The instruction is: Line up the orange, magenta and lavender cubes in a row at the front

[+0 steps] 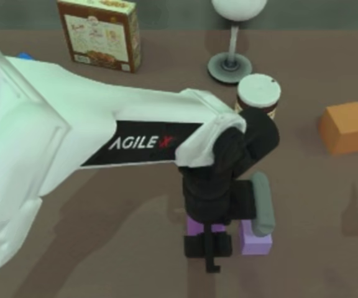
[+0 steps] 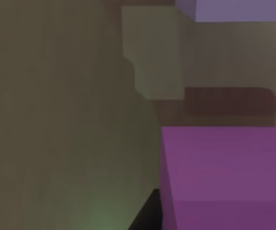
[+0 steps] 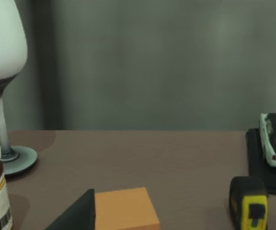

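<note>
Two cubes under left arm | magenta (image 2: 224, 177) beside lavender cube (image 1: 255, 241) | fingers' state unclear | orange (image 3: 126, 209) far right

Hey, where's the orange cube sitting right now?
In the top view the orange cube sits alone on the table's right side, right of the white-lidded jar, far from the left gripper at the front.

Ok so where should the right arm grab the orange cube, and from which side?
Probably from straight above, jaws closing on two opposite flat side faces of the orange cube. It sits flat and alone at the table's right, with nothing touching its sides; the jar stands well to its left.
</note>
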Robot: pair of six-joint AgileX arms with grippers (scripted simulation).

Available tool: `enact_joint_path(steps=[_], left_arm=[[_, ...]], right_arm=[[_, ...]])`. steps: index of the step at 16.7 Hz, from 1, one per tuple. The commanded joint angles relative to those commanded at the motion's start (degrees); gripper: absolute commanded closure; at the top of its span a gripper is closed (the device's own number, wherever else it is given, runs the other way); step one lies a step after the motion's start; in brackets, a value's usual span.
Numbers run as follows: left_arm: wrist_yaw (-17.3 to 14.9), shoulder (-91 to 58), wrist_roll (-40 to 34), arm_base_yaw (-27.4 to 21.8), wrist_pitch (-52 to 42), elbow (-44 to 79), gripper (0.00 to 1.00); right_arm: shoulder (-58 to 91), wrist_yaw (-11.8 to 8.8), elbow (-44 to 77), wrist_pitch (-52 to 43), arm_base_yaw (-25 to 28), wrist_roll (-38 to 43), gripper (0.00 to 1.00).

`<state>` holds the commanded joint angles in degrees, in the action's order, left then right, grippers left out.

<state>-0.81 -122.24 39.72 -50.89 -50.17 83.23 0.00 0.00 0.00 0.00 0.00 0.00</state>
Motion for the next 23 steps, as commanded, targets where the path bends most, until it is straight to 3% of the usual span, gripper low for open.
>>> enact_joint_path(steps=[9,19,23], left_arm=[[0.00,0.00,0.00,0.00,0.00,0.00,0.02],[0.00,0.08,0.03,0.07,-0.21,0.17,0.00],[0.00,2.03,0.25,0.32,-6.48,4.15,0.00]], right_arm=[[0.00,0.00,0.00,0.00,0.00,0.00,0.00],[0.00,0.00,0.00,0.00,0.00,0.00,0.00],[0.00,0.00,0.00,0.00,0.00,0.00,0.00]])
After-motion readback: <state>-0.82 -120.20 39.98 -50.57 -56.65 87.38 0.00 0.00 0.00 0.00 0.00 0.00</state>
